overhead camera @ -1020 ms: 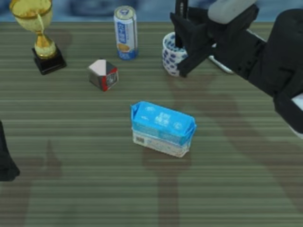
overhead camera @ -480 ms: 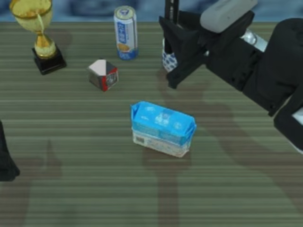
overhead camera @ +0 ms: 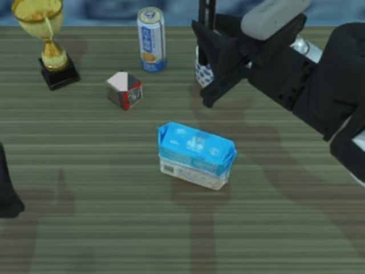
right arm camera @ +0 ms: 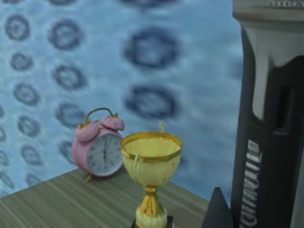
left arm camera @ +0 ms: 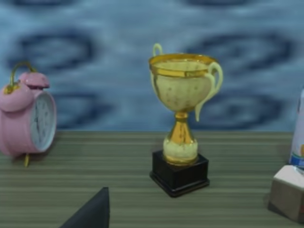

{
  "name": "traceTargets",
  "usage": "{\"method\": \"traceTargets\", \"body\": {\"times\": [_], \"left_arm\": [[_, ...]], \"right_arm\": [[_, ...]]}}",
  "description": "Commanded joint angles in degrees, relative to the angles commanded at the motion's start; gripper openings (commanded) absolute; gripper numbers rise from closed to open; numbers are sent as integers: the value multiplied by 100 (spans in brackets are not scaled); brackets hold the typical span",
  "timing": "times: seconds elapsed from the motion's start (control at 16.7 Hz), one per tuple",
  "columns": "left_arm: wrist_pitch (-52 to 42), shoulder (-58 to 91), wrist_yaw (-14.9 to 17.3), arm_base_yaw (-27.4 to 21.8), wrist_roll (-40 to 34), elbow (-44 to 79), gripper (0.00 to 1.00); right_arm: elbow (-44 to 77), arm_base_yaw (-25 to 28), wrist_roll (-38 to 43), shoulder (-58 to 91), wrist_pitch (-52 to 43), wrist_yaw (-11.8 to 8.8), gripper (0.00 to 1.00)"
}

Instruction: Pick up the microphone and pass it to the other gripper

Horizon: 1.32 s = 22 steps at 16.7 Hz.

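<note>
the worktop (overhead camera: 102, 228), the largest thing here, is showing greenish planks with thin stripes, and behind its far edge a blue wall with darker ring blotches is closing off the room. the right arm is reaching in from the right side over the far part of the worktop, and the right gripper (overhead camera: 210, 43) is clamped on the microphone (right arm camera: 268, 142), whose black handle is sticking up at the top view's upper edge and filling one side of the right wrist view; the silver head is hidden. holding it raised and upright like this is probably keeping the handle free for the other gripper to take. just beside and partly under that gripper a blue-patterned cup (overhead camera: 201, 71) is standing. the left gripper (overhead camera: 8, 197) is sitting parked at the left edge, well apart, and i cannot tell how its fingers stand. a blue packet (overhead camera: 195, 149) is lying near the middle, a gold trophy (overhead camera: 47, 34) is standing at the far left, a blue-and-white can (overhead camera: 151, 39) beside it, and a small red-and-white block (overhead camera: 124, 89) nearer.
</note>
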Motion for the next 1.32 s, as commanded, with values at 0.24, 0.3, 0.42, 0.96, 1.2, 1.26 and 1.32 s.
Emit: {"method": "traceTargets", "body": {"times": [0.24, 0.3, 0.42, 0.96, 1.2, 1.26, 1.32], "left_arm": [[450, 869, 162, -540, 26, 611, 100], [609, 1231, 217, -732, 36, 829, 100], [955, 2084, 339, -1160, 58, 1305, 100], [2402, 5649, 868, -2970, 139, 3297, 100], [2709, 6254, 968, -3307, 167, 3705, 100], [2716, 6268, 970, -3316, 168, 3715, 100], [2716, 6268, 970, -3316, 168, 3715, 100]], "right_arm": [[0, 0, 0, 0, 0, 0, 0], [0, 0, 0, 0, 0, 0, 0], [0, 0, 0, 0, 0, 0, 0], [0, 0, 0, 0, 0, 0, 0], [0, 0, 0, 0, 0, 0, 0], [0, 0, 0, 0, 0, 0, 0], [0, 0, 0, 0, 0, 0, 0]]}}
